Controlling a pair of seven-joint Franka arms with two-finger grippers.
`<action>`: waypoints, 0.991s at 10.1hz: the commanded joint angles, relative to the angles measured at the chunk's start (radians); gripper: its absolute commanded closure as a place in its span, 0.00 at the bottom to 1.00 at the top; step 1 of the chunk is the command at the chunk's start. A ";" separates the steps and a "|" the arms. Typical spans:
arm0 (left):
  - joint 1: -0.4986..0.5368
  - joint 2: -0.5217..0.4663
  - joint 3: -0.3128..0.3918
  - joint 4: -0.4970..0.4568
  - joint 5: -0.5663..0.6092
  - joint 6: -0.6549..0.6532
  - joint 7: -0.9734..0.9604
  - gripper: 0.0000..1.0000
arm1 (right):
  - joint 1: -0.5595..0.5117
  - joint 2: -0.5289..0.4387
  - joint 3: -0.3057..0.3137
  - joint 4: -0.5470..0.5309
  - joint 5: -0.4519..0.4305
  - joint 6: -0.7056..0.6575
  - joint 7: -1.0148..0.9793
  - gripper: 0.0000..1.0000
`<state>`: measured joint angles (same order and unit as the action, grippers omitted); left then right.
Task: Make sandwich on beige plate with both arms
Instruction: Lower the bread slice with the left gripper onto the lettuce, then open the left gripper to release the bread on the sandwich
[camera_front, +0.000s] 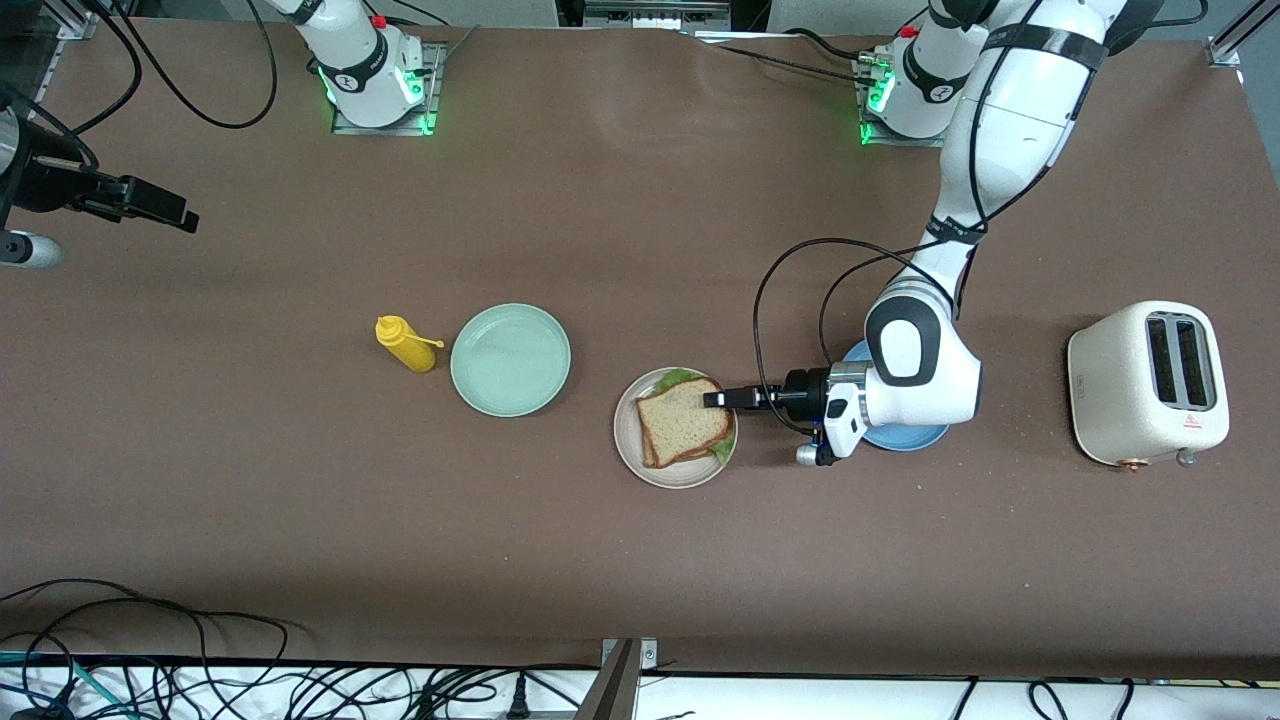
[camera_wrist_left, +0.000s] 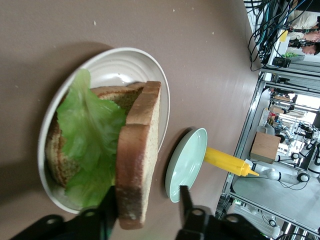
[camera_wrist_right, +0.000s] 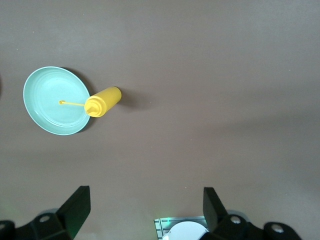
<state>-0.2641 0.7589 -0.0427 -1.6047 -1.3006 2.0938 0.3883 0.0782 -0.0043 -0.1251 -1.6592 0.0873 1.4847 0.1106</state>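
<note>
Now the beige plate (camera_front: 660, 468) holds the sandwich (camera_front: 683, 421); left hand (camera_front: 716, 399) apart at its top slice; right hand (camera_wrist_right: 145, 210) apart.

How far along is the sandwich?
Done: bread, lettuce and top slice are stacked on the beige plate. In hand: the left gripper, fingers apart, sits at the top slice's edge. Left: pulling that arm clear. The right gripper waits open at its end of the table.

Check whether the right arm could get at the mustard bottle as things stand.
Probably yes: the right end effector hangs open over bare table, and the mustard bottle stands uncovered beside the mint-green plate.
</note>
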 joint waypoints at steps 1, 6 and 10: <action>0.012 -0.012 0.004 -0.004 0.026 0.005 0.014 0.00 | -0.003 0.015 -0.002 0.030 0.025 -0.023 -0.008 0.00; 0.057 -0.090 0.009 0.012 0.316 -0.012 -0.182 0.00 | -0.001 0.015 -0.002 0.030 0.028 -0.023 -0.006 0.00; 0.114 -0.164 0.020 0.031 0.654 -0.035 -0.342 0.00 | 0.000 0.007 0.001 0.029 0.011 -0.017 -0.003 0.00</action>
<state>-0.1628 0.6190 -0.0238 -1.5694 -0.7229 2.0777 0.0760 0.0783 -0.0015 -0.1249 -1.6588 0.0990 1.4841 0.1106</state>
